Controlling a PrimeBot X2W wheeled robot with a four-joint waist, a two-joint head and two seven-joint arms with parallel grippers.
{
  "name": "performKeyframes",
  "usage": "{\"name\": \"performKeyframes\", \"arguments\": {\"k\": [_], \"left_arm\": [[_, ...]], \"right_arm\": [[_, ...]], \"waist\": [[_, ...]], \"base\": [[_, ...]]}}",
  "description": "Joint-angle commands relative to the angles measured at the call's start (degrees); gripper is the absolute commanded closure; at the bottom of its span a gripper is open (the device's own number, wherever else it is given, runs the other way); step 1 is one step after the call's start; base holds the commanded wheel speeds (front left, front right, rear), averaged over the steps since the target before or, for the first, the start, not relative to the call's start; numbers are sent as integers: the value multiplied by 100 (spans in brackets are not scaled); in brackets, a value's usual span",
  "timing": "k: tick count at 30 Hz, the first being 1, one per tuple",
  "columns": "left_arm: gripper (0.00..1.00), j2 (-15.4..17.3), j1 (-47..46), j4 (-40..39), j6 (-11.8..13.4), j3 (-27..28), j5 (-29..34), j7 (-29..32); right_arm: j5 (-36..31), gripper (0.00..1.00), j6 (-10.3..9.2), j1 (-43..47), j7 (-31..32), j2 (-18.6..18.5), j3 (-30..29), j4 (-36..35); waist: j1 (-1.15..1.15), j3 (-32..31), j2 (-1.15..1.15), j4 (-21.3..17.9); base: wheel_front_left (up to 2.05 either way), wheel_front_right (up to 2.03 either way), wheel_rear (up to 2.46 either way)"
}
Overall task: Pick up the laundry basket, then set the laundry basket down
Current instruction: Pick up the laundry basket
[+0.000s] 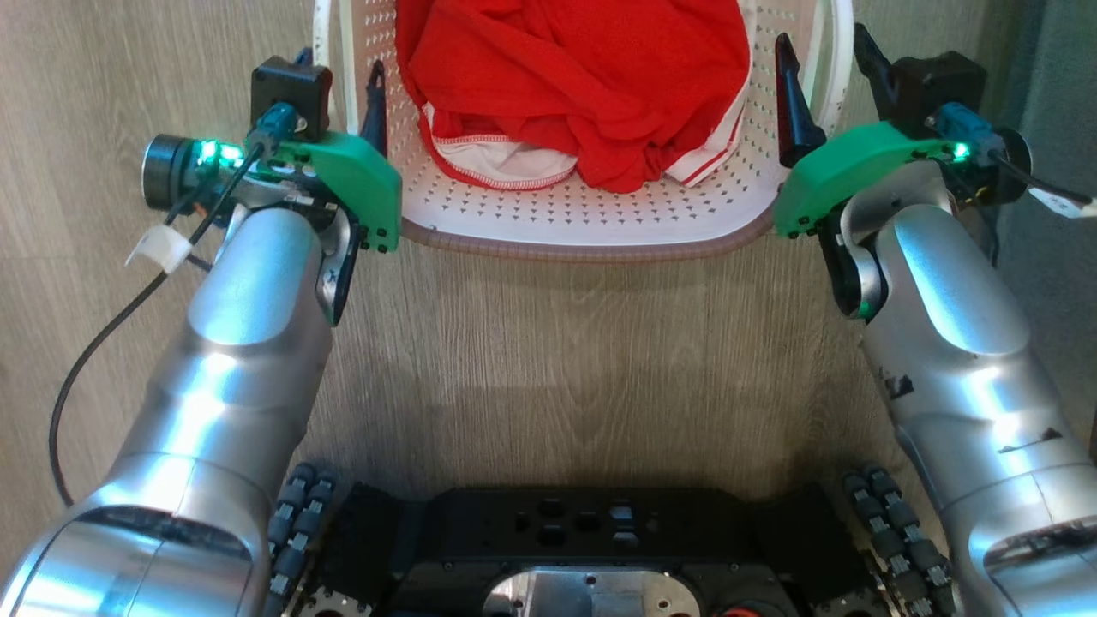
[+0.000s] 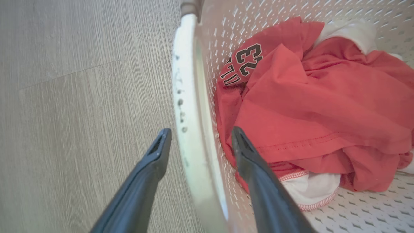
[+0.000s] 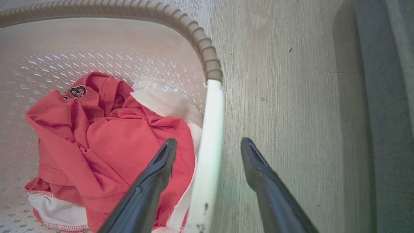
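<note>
Found the laundry basket (image 1: 583,247) standing on the wood-look floor (image 1: 548,368), directly ahead of the robot base (image 1: 591,548), with a crumpled red jersey (image 2: 307,106) and some white cloth inside. Judged not lifted yet, though the underside cannot be seen.

Noted the left gripper (image 2: 201,131) with fingers wide, straddling the white left handle (image 2: 186,97): one finger outside over the floor, the other inside beside the jersey. No clamping visible; outer finger close to the handle, contact not certain. Noted the right gripper (image 3: 208,140) likewise, fingers wide astride the white right handle (image 3: 210,129), with a gap on both sides.

Reckoned the approach done and both grasps pending, with lift and set-down left to do.

Clearance: open floor to the left of the basket and between basket and base. On the right, a grey strip (image 3: 381,97) along the floor near the outer finger, nature unclear; worth watching. Inner fingers just beside the cloth on both sides, so some risk of pinching fabric against a handle. Marked the brown woven rim (image 3: 200,42) meeting the right handle just beyond the fingertips.
</note>
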Motion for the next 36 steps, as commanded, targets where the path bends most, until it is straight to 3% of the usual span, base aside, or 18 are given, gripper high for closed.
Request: {"name": "performKeyframes", "arguments": {"k": [1, 4, 6, 9, 14, 16, 17, 18, 19, 28, 36], "left_arm": [[17, 141, 62, -19, 52, 28, -57, -29], [35, 141, -2, 48, 78, -108, -188, -29], [49, 141, -28, 85, 92, -201, -285, -29], [55, 141, -60, 108, 111, -346, -425, -29], [64, 141, -64, 96, 144, -543, -627, -29], [71, 141, -57, 94, 157, -648, -737, -29], [90, 141, -52, 94, 166, -705, -792, -29], [100, 141, -47, 95, 175, -763, -846, -29], [100, 141, -44, 94, 181, -820, -903, -29], [100, 141, 73, 85, 284, -1267, -1340, -29], [100, 141, 394, 275, 321, -1572, -1733, -29]], "right_arm": [[54, 0, 9, 163, -43, 98, 117, -56], [78, 0, 9, 113, -43, 98, 141, 43], [96, 16, 9, 84, -43, 98, 157, 136], [117, 49, 9, 25, -43, 98, 194, 291], [156, 60, 9, -58, -43, 98, 242, 424], [170, 73, 9, -99, -43, 98, 248, 486], [166, 83, 9, -119, -43, 98, 247, 520], [152, 96, 9, -137, -43, 98, 246, 556], [138, 100, 9, -153, -43, 98, 251, 595], [184, 100, 9, -129, -43, 98, 272, 886], [495, 100, 9, 43, -43, 98, 461, 1282]], "waist": [[0, 22, -1, 9], [0, 41, -1, 21], [0, 45, -1, 25], [0, 54, -1, 37], [0, 68, -1, 42], [0, 69, -1, 47], [0, 65, -1, 50], [0, 59, -1, 54], [0, 51, -1, 57], [0, -193, -1, 88], [0, -789, -1, 30]], "base": [[0, 0, 0], [0, 0, 0], [0, 0, 0], [0, 0, 0], [0, 0, 0], [0, 0, 0], [0, 0, 0], [0, 0, 0], [0, 0, 0], [0, 0, 0], [0, 0, 0]]}}
